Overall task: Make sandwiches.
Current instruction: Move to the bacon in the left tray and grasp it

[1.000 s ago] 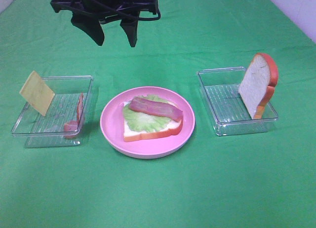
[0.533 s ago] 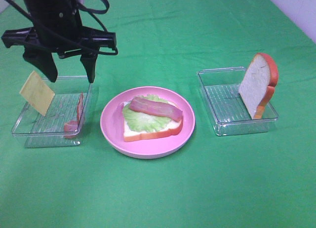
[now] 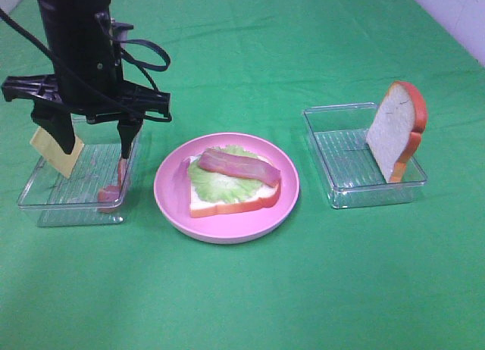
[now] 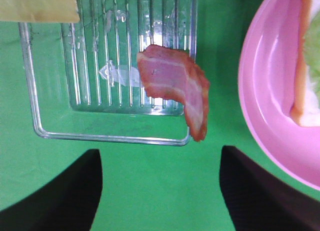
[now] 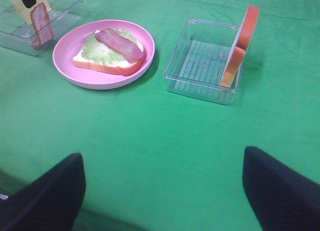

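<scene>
Green is the cloth-covered surface (image 3: 242,304), and the left hand (image 3: 95,151) hangs over a clear tray (image 3: 72,212) with its two fingers well apart, gripping nothing. Beneath it, nearer the finger on the plate side, a loose bacon strip (image 3: 120,176) is propped against the tray wall. The cheese square (image 3: 64,166) leans just behind the other finger. The wide spread looks like a set-up for straddling the strip: it stands on edge, so fingers coming down either side could pinch its flat faces. Its long axis climbs steeply from a folded lower end on the tray floor to an upper end at the rim, on the side of the hand facing the pink plate (image 3: 170,202).

The half-built sandwich (image 3: 227,202) lies on that plate beside the hand: bread flat, lettuce (image 3: 206,185) on it, and a laid bacon strip (image 3: 239,167) whose length runs slantwise across the slice.

Well away from this hand, past the plate, the spare bread slice (image 3: 394,130) stands upright against the wall of a second tray (image 3: 341,197), probably so its faces are easy to grip. The right hand (image 5: 165,203) is spread wide and empty above bare cloth.
</scene>
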Available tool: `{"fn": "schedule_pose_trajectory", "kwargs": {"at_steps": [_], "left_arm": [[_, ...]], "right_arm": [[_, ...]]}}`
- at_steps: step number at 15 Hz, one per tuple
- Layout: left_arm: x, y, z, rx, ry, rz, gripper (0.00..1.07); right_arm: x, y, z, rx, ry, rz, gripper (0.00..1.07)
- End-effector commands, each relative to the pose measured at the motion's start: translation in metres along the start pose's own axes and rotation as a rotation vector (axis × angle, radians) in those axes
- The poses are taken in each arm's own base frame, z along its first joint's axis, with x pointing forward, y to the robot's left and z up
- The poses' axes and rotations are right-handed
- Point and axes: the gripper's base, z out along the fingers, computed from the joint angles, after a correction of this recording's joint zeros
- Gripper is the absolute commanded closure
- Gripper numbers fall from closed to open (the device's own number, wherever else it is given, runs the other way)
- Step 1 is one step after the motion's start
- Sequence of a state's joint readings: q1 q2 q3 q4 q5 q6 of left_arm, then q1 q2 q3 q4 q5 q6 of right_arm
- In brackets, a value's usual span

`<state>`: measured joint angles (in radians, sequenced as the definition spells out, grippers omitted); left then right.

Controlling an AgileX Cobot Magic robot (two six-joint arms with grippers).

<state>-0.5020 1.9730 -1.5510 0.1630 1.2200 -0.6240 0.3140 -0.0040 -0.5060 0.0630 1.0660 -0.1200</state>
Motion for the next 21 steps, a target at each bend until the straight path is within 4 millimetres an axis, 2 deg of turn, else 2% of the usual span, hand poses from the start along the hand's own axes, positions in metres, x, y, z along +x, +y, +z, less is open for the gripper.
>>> {"fn": "schedule_pose_trajectory", "kwargs": {"at_steps": [1, 6, 13, 16, 17, 21], "left_arm": [[-0.003, -0.006, 0.018, -0.003, 0.007, -0.003, 0.43], [-0.005, -0.012, 0.036, 0.000, 0.027, -0.001, 0.43], [-0.008, -0.015, 0.041, 0.018, 0.002, 0.005, 0.61], [-0.008, -0.015, 0.041, 0.018, 0.002, 0.006, 0.80], [-0.008, -0.015, 0.041, 0.018, 0.002, 0.007, 0.82], [-0.009, -0.015, 0.041, 0.013, -0.002, 0.011, 1.02]], "right_arm": [[0.001, 0.000, -0.002, 0.003, -0.026, -0.007, 0.29], [0.001, 0.000, -0.002, 0.003, -0.026, -0.007, 0.29], [0.001, 0.000, -0.002, 0.003, -0.026, -0.007, 0.29], [0.001, 0.000, -0.002, 0.003, -0.026, -0.007, 0.29], [0.001, 0.000, -0.002, 0.003, -0.026, -0.007, 0.29], [0.001, 0.000, -0.002, 0.003, -0.026, -0.007, 0.29]]}}
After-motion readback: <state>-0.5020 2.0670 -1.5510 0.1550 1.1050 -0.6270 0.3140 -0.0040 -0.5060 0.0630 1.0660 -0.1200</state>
